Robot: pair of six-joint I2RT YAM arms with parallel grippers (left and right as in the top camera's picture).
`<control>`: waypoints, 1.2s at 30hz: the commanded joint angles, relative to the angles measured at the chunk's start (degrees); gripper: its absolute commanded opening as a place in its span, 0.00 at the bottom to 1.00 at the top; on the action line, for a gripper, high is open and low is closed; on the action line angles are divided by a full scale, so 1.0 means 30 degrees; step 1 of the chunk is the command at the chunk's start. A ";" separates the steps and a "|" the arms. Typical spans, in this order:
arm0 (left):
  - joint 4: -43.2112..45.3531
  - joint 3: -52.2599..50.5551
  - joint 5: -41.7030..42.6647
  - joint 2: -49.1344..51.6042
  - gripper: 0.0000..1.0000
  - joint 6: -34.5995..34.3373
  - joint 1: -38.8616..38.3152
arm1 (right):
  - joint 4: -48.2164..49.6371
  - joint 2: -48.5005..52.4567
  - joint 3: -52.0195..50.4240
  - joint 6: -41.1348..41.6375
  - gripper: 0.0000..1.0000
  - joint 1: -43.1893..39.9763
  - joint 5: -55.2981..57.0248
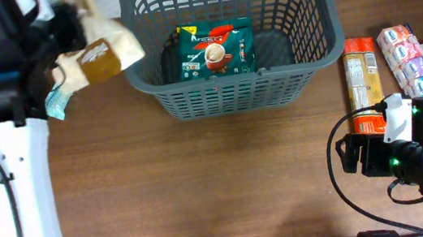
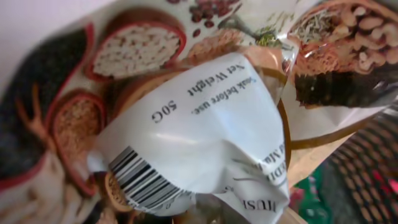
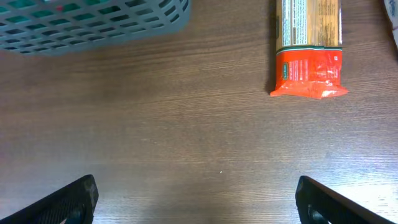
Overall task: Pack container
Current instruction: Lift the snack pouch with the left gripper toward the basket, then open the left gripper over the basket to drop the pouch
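Overhead: the left gripper is clamped on one crinkled tan-and-white pouch, just left of the one dark grey lattice plastic basket. The basket holds one green sachet.
Left wrist: the pouch fills the view.
Right wrist: the right gripper has its jaws spread wide and empty. The basket lies ahead-left and one orange-red packet ahead-right.

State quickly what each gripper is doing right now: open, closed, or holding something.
Left gripper: closed on a beige snack pouch, left of the container.
Right gripper: open, holding nothing, over the table.
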 commanded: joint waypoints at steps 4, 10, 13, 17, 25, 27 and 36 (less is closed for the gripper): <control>0.0896 0.0335 0.0991 0.0109 0.02 0.4357 -0.2929 | -0.0051 -0.0029 0.0233 -0.0007 0.99 0.0160 -0.0299; 0.1865 0.0335 0.1020 0.1523 0.02 0.6339 -0.4991 | -0.0153 -0.0029 0.0233 -0.0007 0.99 0.0160 -0.0299; 0.2783 0.0335 0.1027 0.2696 0.02 0.7198 -0.5916 | -0.0153 -0.0029 0.0233 0.0000 0.99 0.0160 -0.0299; 0.4320 0.0335 0.1020 0.4532 0.02 0.7322 -0.6841 | -0.0219 -0.0029 0.0233 0.0000 0.99 0.0160 -0.0299; 0.5705 0.0335 0.1894 0.7657 0.02 0.6659 -0.8247 | -0.0248 -0.0029 0.0233 0.0007 0.99 0.0160 -0.0306; 0.5632 0.0335 0.1974 0.8058 0.02 0.6564 -0.8517 | -0.0364 -0.0029 0.0233 0.0000 0.99 0.0160 -0.0306; 0.4736 0.0335 0.1989 0.8437 0.55 0.6572 -0.8983 | -0.0882 -0.0029 0.0233 0.0007 0.99 0.0160 -0.0313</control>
